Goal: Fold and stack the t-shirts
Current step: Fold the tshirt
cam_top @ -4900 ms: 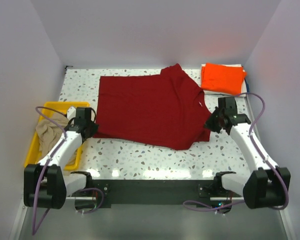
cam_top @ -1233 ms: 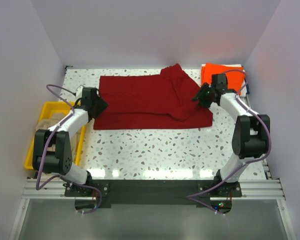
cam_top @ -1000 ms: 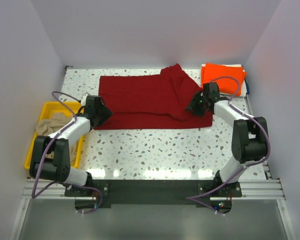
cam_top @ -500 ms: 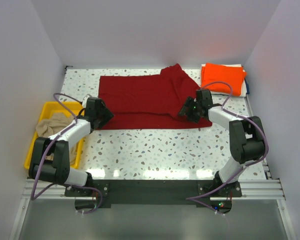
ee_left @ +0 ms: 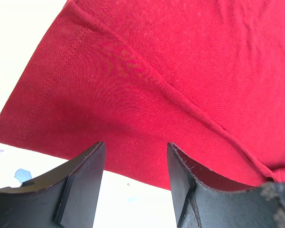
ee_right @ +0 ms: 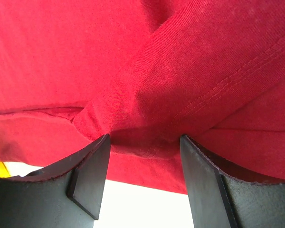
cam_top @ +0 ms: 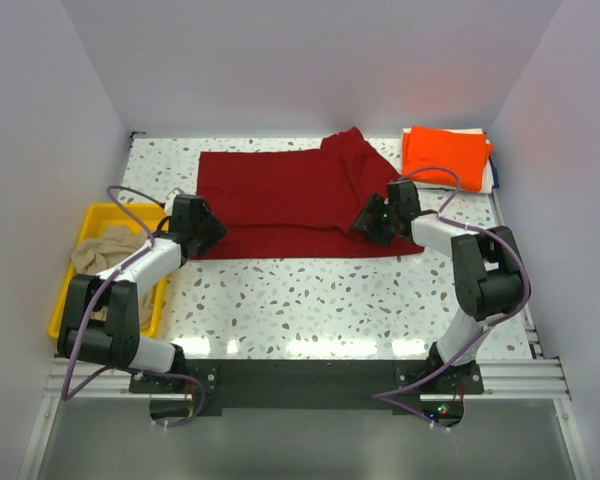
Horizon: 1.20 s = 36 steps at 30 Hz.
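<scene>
The dark red t-shirt (cam_top: 280, 200) lies folded into a long band across the back of the table, one sleeve (cam_top: 350, 150) sticking out at its far right. My left gripper (cam_top: 206, 228) sits low at the shirt's left end, open, with the hemmed edge (ee_left: 52, 85) just ahead of its empty jaws (ee_left: 135, 175). My right gripper (cam_top: 368, 218) is open over the shirt's near right part, its jaws either side of a raised sleeve fold (ee_right: 147, 137). The bright orange t-shirt (cam_top: 445, 155) lies folded at the back right. The beige t-shirt (cam_top: 102, 250) is crumpled in the tray.
A yellow plastic tray (cam_top: 63, 305) stands at the left table edge beside my left arm. The speckled tabletop (cam_top: 310, 290) shows bare between the red shirt and the arm bases. White walls close in the back and both sides.
The red shirt's near half has been folded back, making it narrower. In the last five seconds my right gripper let go of the red shirt's near right edge, moved left over the shirt and opened; the left also moved a short way and opened.
</scene>
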Tool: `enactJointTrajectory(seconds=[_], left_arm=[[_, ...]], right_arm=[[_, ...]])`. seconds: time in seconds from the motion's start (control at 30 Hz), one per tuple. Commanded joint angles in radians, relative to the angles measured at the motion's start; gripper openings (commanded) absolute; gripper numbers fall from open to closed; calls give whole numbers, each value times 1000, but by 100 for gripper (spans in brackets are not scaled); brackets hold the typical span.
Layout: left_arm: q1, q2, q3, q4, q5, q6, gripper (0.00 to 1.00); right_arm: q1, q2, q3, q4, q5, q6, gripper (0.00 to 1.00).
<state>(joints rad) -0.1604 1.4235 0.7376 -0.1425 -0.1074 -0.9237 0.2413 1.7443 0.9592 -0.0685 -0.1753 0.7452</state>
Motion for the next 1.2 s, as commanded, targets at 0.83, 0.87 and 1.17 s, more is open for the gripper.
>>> enactJointTrajectory(seconds=[0.83,0.87,1.17], left_arm=[[-8,11,32,21,12,34,58],[-8,11,34,20,12,36,58],[-8,-12,20,18,20,55,59]], right_arm=[[16,247,403,44,-41,57,64],[16,257,418,44,-47,57,64],[16,78,276,32,45,23,66]])
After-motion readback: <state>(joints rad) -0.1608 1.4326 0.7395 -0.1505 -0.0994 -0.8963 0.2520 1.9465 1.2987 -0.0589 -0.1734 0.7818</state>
